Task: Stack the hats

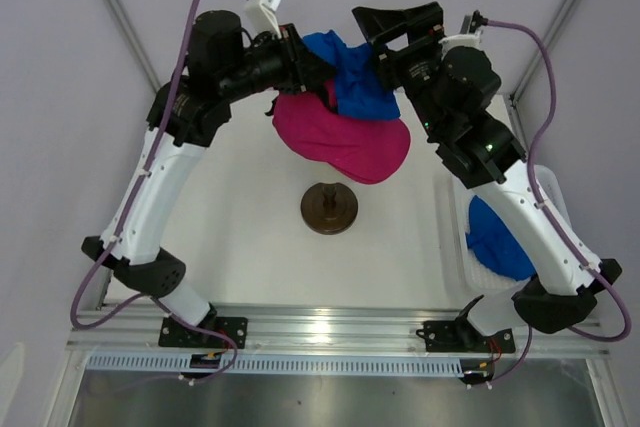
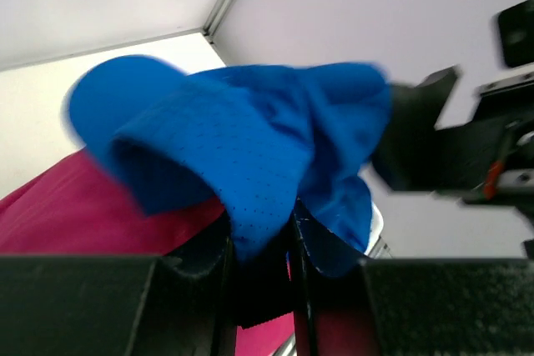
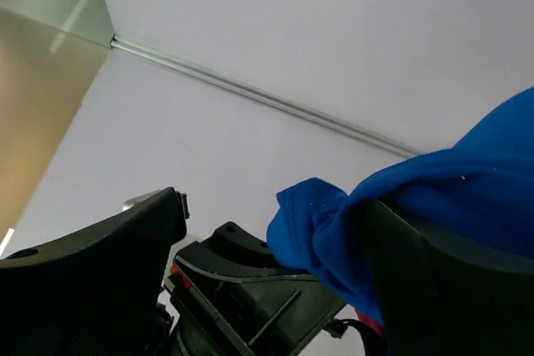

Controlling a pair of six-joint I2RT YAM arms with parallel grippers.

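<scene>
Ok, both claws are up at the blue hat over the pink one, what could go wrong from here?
1. The left claw pinches only a fold of the crumpled blue hat, so it may land bunched, not nested, on the pink hat.
2. Fabric drapes over one finger of the open right claw; pulling away could snag and drag it.

Blue hat (image 2: 250, 131) in left gripper (image 2: 260, 249)

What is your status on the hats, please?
Left gripper shut on blue hat; right gripper open. Held over pink hat. Dark stand nearer, apart.
</scene>
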